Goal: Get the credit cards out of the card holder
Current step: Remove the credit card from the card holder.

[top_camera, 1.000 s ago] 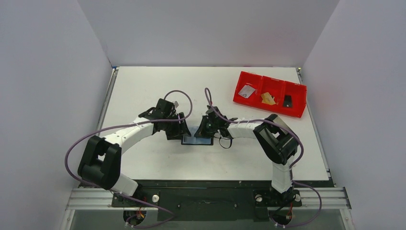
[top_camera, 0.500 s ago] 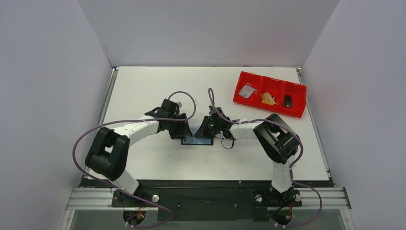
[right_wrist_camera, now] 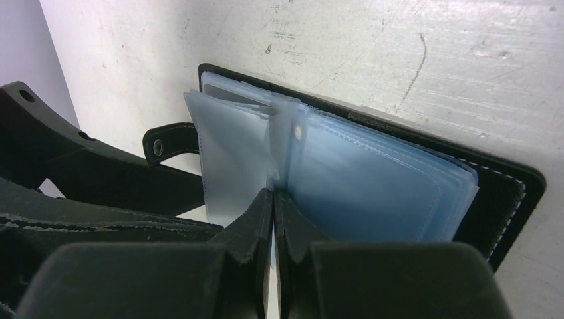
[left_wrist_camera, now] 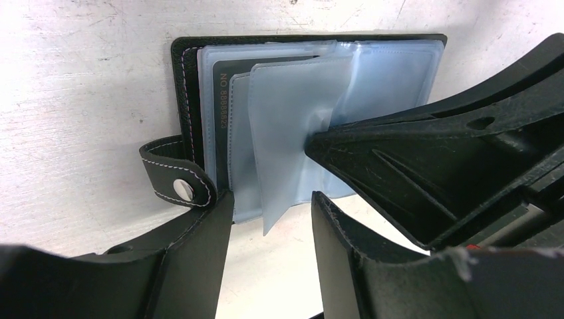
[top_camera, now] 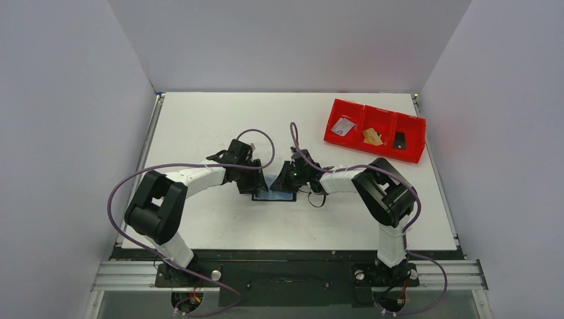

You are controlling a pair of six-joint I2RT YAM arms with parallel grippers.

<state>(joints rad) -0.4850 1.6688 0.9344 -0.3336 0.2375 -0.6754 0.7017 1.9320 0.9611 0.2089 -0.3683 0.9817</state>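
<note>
Squarely mid-table, between both arms: flat black stitched-leather card holder (top_camera: 274, 195), lying open on scuffed white table (top_camera: 199, 119), bluish clear plastic sleeves (left_wrist_camera: 292, 119) fanned up. Holds left black two-finger gripper (left_wrist_camera: 271, 206) apart, astride lower corner of one raised sleeve, clamping nothing. Sets right gripper (right_wrist_camera: 273, 196), fingers together, against sleeves near spine; blocks holder's right half in left wrist view. Shows dark grey card (left_wrist_camera: 223, 100) tucked in rear sleeve. Far right, well apart: red three-compartment plastic tray (top_camera: 372, 149) containing credit cards (top_camera: 343, 126), silver-grey, gold and black.

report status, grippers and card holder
Left gripper open, straddling a clear plastic sleeve. Right gripper shut, tip against the sleeves. Flat black leather card holder lies open, grey card inside.
</note>
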